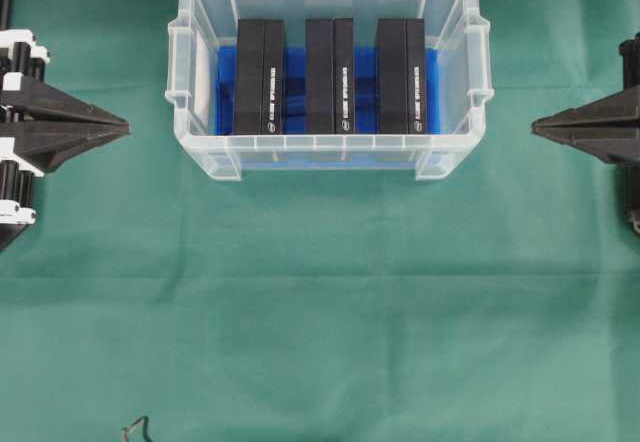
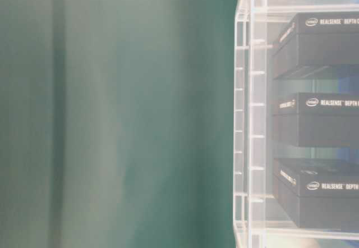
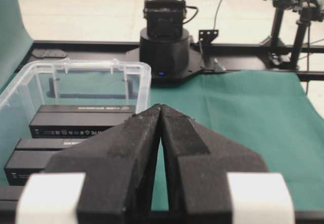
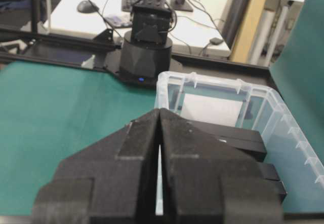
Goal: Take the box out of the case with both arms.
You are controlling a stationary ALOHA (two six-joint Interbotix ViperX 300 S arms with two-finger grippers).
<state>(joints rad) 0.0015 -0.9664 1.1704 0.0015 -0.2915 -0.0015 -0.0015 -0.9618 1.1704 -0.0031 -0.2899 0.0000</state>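
Note:
The clear plastic case [image 1: 190, 82] stands at the back middle of the green cloth, blue sheet on its bottom. Three black boxes stand on edge inside it: left box [image 1: 260, 75], middle box [image 1: 330, 75], right box [image 1: 401, 75]. The table-level view shows the case [image 2: 249, 119] from the side with the three boxes inside. My left gripper [image 1: 126, 126] is shut and empty, left of the case, tips pointing at it; its wrist view has the gripper [image 3: 160, 107] beside the case [image 3: 144, 74]. My right gripper [image 1: 534, 126] is shut and empty, right of the case, seen up close as gripper [image 4: 159, 111] before the case [image 4: 162, 89].
Green cloth [image 1: 320, 312] covers the table in front of the case. A small dark wire loop [image 1: 135, 429] lies at the front edge. The opposite arm's base [image 3: 164, 41] stands beyond the cloth in the left wrist view, with camera stands [image 3: 298, 21] behind.

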